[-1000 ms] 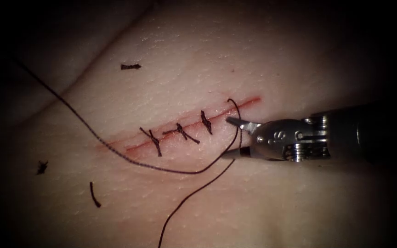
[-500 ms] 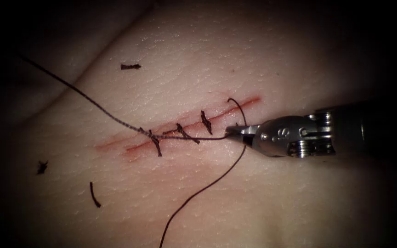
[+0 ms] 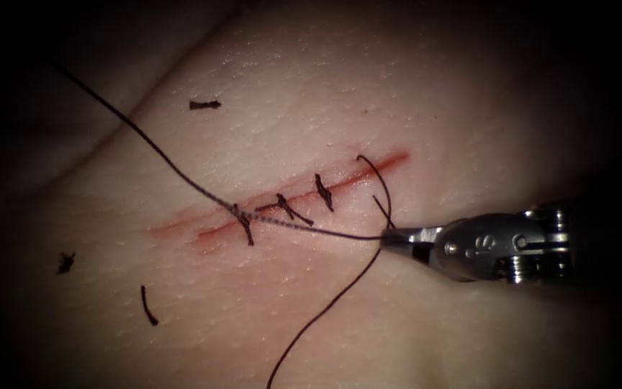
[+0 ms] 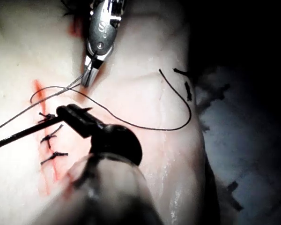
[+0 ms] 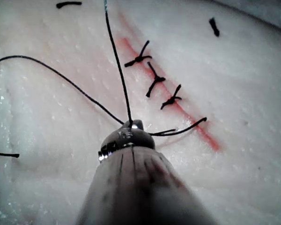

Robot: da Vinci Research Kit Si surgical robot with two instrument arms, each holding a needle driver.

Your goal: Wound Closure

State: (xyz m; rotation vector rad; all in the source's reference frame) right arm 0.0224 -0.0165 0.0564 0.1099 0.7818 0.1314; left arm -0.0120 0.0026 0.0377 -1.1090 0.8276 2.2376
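Observation:
The cut runs slantwise across the tissue, with three knotted stitches over it. My right tool lies right of the cut, its jaws shut on the dark thread. From there the thread runs taut leftward over the stitches and off to the upper left. A second strand curves from the cut's upper right end past the jaws and hangs down. In the left wrist view my left tool sits shut on the needle beside the stitches, with the right tool facing it.
Short cut ends of thread lie on the tissue: one above the cut, one far left, one lower left. Red fluid tints the cut's edges. The tissue falls off into a dark fold at the upper left.
My right tool's jaws were open around the thread, then closed on it and moved right and down. The slack loop below the cut has been drawn taut across the stitches.

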